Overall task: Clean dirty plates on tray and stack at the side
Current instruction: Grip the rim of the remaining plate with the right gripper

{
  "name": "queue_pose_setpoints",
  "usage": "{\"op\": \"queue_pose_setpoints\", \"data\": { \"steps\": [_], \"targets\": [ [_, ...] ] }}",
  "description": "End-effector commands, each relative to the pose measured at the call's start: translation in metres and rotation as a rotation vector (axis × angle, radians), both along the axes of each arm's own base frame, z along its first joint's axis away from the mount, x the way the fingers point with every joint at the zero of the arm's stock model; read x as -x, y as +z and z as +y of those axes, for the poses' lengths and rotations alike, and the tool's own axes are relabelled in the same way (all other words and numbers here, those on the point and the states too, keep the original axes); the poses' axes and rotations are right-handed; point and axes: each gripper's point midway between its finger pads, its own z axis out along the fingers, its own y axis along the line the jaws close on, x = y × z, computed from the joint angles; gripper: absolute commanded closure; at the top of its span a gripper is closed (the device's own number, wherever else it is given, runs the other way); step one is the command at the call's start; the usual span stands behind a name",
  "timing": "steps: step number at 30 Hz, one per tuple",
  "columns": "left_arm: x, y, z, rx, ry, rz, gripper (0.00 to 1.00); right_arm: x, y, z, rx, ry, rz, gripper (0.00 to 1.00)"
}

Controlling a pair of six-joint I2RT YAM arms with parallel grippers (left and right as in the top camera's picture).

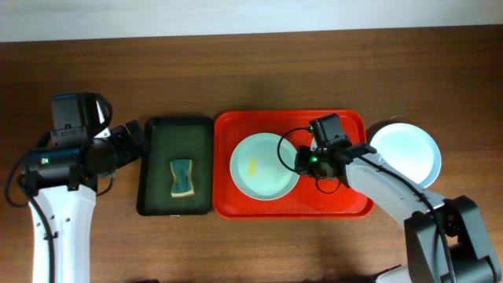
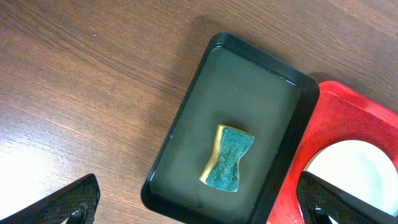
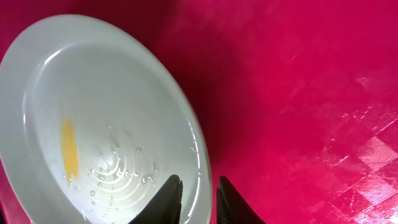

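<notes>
Overhead first: I count one red tray (image 1: 236,204), one dark green tray (image 1: 157,130) just beside it holding one sponge (image 1: 182,178), and two arms. One dirty plate (image 1: 263,185) lies in the red tray's left half, with one yellow smear (image 1: 251,166) near its middle. Off the tray, on the desk (image 1: 236,71) at the right, sits the side stack (image 1: 405,153): a white plate with what looks like a second rim under it, so I make it three plates at most, though I cannot be sure of the lower one. My right claw (image 1: 302,161) is at the dirty plate's right rim; my left claw (image 1: 134,140) hangs just left of the green tray.

Left wrist: the left claw (image 2: 196,193) is released, fingers wide apart and holding nothing, above one end of the green tray; the sponge (image 2: 227,158) lies flat in the middle, untouched.

Right wrist: the right claw (image 3: 198,180) looks part open around the dirty plate's rim, one finger inside, one outside over the red plastic; water beads sit on the plate (image 3: 93,81) near the fingers.

My worries: the pinch will be thin and the rim wet, so a lift or tilt could let the plate pivot or slip; hard scrubbing could twist it loose; and with the smear unwiped, moving it now would put dirt on the stack.
</notes>
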Motion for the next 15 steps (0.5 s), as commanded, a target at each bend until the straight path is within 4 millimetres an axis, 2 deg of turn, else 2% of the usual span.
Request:
{"op": "queue_pose_setpoints", "data": {
  "steps": [1,3,7,8,15],
  "targets": [
    [-0.0012,0.0049,0.0026,-0.003,0.016,-0.013,0.01,0.0051,-0.0148,-0.0032,0.049,-0.004,0.026,0.83],
    [-0.0012,0.0049,0.0026,-0.003,0.016,-0.013,0.01,0.0065,-0.0192,-0.0037,0.054,-0.003,0.039,0.87],
    [-0.0012,0.0049,0.0026,-0.003,0.016,-0.013,0.01,0.0063,-0.0192,-0.0037,0.054,-0.004,0.039,0.89],
    [-0.0012,0.0049,0.0026,-0.003,0.016,-0.013,0.01,0.0071,-0.0194,-0.0037,0.054,-0.003,0.041,0.96],
    [-0.0012,0.0049,0.0026,-0.003,0.016,-0.013,0.01,0.0093,-0.0192,-0.0008,0.037,0.005,0.052,0.96]
  ]
}}
